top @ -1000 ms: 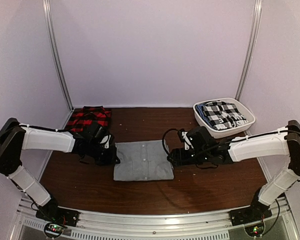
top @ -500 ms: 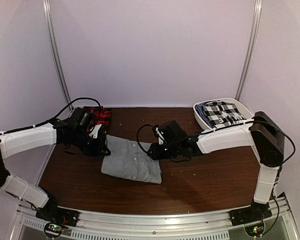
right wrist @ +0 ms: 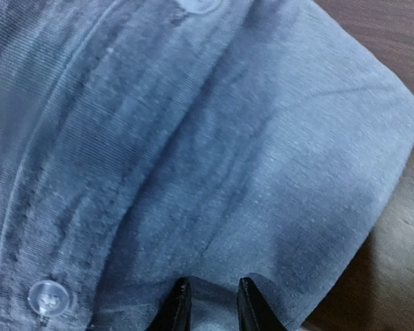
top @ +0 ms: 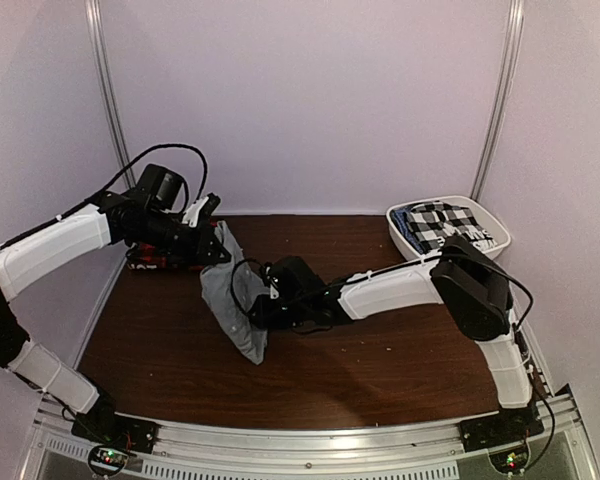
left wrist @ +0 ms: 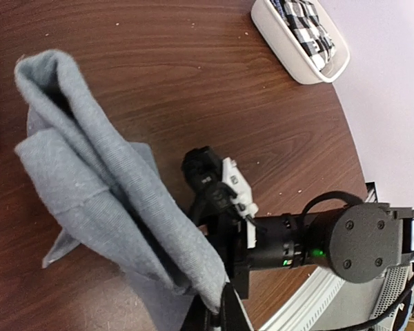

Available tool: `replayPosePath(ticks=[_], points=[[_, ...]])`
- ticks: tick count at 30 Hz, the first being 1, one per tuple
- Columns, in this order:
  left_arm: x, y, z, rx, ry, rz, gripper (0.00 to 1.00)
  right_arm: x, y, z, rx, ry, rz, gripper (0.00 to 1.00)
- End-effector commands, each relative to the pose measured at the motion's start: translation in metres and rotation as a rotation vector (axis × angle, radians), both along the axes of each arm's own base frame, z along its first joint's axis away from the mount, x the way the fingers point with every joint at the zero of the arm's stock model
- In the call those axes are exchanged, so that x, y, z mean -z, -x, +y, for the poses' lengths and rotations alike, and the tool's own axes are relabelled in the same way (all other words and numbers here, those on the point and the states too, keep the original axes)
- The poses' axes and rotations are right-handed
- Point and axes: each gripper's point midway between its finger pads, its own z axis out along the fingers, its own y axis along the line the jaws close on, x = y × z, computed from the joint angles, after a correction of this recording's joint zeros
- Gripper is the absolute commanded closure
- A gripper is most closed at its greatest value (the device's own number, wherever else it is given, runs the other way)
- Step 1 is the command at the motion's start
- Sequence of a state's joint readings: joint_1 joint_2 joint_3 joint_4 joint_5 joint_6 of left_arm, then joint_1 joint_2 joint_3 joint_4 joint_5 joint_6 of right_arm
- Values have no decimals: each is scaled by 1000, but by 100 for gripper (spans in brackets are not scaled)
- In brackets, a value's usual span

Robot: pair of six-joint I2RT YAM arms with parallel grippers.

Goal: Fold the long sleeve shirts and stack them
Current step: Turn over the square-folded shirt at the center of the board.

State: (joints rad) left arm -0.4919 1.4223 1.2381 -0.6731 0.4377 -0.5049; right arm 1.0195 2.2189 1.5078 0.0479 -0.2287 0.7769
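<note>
The light grey shirt (top: 230, 300) hangs folded and bunched above the table, left of centre. My left gripper (top: 212, 245) is raised and shut on its upper edge; in the left wrist view the gripper (left wrist: 221, 310) pinches a corner of the grey cloth (left wrist: 103, 193). My right gripper (top: 263, 305) reaches in from the right at the shirt's lower half. In the right wrist view its fingertips (right wrist: 181, 298) stand narrowly apart with a fold of the buttoned cloth (right wrist: 193, 138) between them. The red-and-black plaid shirt (top: 148, 262) lies at the back left, mostly hidden behind my left arm.
A white basket (top: 410, 250) holding black-and-white checked cloth (top: 442, 228) stands at the back right. The brown table (top: 380, 370) shows bare wood in front and to the right. White walls and metal posts close in the back and sides.
The right arm swung left and the left one rose. The grey shirt went from lying flat at centre to hanging between the grippers. The right gripper's jaws narrowed onto the cloth.
</note>
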Motion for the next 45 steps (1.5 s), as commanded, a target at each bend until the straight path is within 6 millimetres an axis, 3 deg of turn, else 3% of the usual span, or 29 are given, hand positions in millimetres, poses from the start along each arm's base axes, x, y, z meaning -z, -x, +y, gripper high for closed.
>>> replayPosePath(ticks=[1,4,8,15,21,25,30,35,36,37,38,41,43,45], points=[[-27,-12,-38,85,140,-47,100,-37,-6,46,-10,-262,19,75],[-27,-10,-59,109,187,-35,100,-40,-11,61,-29,-356,56,75],[-20,-12,-65,89,208,-14,100,-43,-13,67,-40,-428,88,74],[-8,-6,-64,73,212,5,100,-40,-18,27,12,-436,80,72],[1,-3,-66,66,206,16,100,-61,-20,0,29,-450,31,64],[6,-2,-73,69,191,20,100,-71,-19,-22,54,-369,-17,60],[17,5,-93,86,164,33,100,-75,-20,-85,176,-203,-73,54],[37,28,-155,174,161,50,100,-71,-18,-185,366,-16,-122,48],[51,32,-172,191,152,72,100,-74,-16,-207,408,2,-132,46],[58,37,-189,215,152,81,94,-76,-14,-226,448,20,-143,44],[64,42,-204,233,145,89,81,-84,-10,-246,483,28,-156,42],[73,53,-240,293,149,96,65,-87,0,-286,548,75,-179,36],[71,52,-248,299,156,90,51,-85,8,-294,539,88,-179,33],[66,47,-246,283,145,65,45,-80,13,-295,518,104,-168,30]])
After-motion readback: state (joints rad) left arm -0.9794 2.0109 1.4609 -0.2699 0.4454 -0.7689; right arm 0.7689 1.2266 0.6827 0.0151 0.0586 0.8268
